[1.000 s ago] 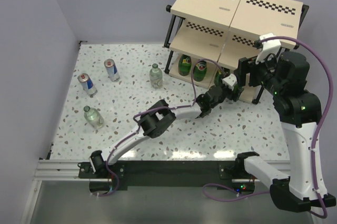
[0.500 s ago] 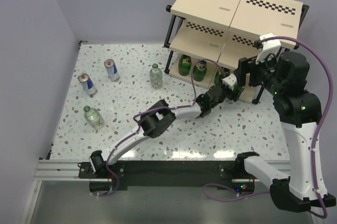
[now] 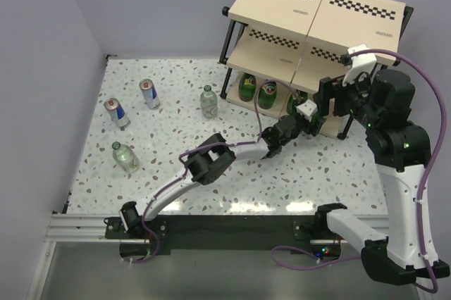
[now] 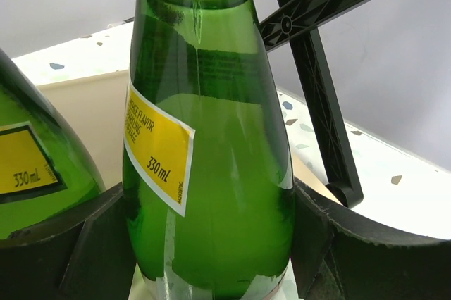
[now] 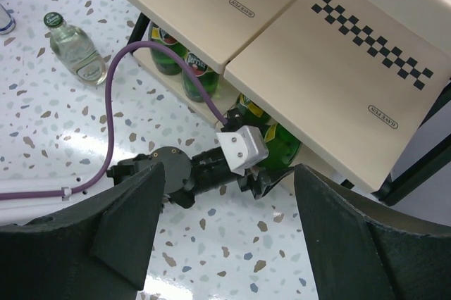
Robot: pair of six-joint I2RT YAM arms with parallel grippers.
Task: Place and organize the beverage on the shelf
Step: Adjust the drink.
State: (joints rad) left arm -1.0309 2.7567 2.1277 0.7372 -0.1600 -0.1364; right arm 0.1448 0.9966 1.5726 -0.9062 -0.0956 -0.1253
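My left gripper (image 3: 299, 118) reaches under the shelf's (image 3: 317, 4) middle board. It is shut on a green bottle (image 4: 211, 173) with a yellow label, one finger (image 4: 99, 244) on each side. The bottle stands upright at the bottom tier's edge, beside another green bottle (image 4: 28, 173). The right wrist view shows the held bottle (image 5: 278, 141) under the board. Two more green bottles (image 3: 247, 87) (image 3: 268, 94) stand on the bottom tier. My right gripper (image 5: 229, 173) is open and empty, hovering above the left wrist by the shelf front (image 3: 338, 96).
Two clear bottles (image 3: 208, 101) (image 3: 125, 157) and two blue-and-silver cans (image 3: 149, 93) (image 3: 117, 113) stand on the speckled table at the left. The shelf's black cross brace (image 4: 317, 89) is just behind the held bottle. Grey walls enclose the table.
The left gripper with the green bottle has not moved. The right arm has not moved.
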